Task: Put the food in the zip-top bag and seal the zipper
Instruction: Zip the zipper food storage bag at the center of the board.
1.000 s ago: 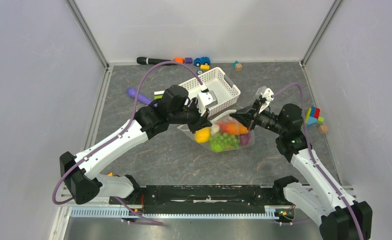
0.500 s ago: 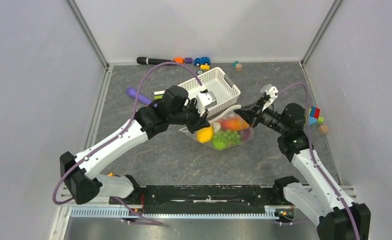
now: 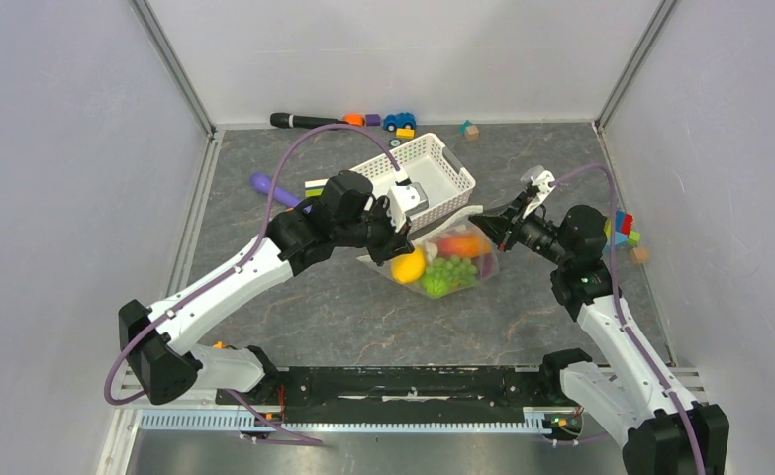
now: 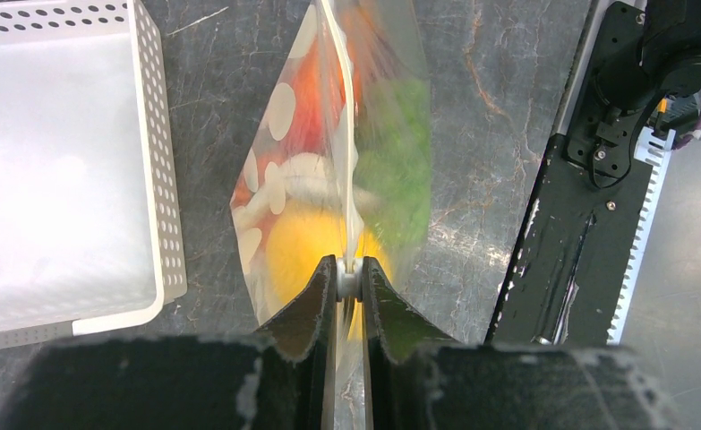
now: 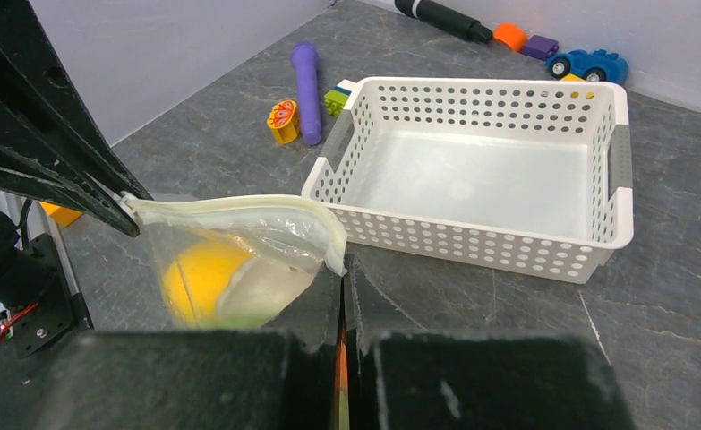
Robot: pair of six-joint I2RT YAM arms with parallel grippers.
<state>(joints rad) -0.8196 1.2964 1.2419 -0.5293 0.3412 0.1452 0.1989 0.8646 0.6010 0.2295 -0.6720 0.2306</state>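
Observation:
The clear dotted zip-top bag (image 3: 445, 260) hangs stretched between my two grippers, just in front of the white basket. Inside it the food shows: a yellow piece (image 3: 407, 265), green grapes (image 3: 448, 274) and an orange piece (image 3: 460, 243). My left gripper (image 3: 400, 237) is shut on the bag's mouth edge at its left end (image 4: 349, 279). My right gripper (image 3: 485, 224) is shut on the right corner of the mouth (image 5: 344, 264). The zipper (image 5: 230, 207) runs taut between them. In the left wrist view the bag (image 4: 279, 152) hangs edge-on with the yellow piece (image 4: 300, 251) and the grapes (image 4: 402, 152) in it.
The white lattice basket (image 3: 449, 164) stands right behind the bag, empty (image 5: 472, 237). A purple stick (image 3: 272, 188) and small blocks lie to its left. A black marker (image 3: 299, 121) and a toy car (image 3: 399, 121) lie at the back wall. Coloured blocks (image 3: 621, 230) lie at the right.
My right gripper has pulled back to the right with the bag's corner. The bag has stretched and risen a little, its contents bunching together. My left gripper has hardly moved.

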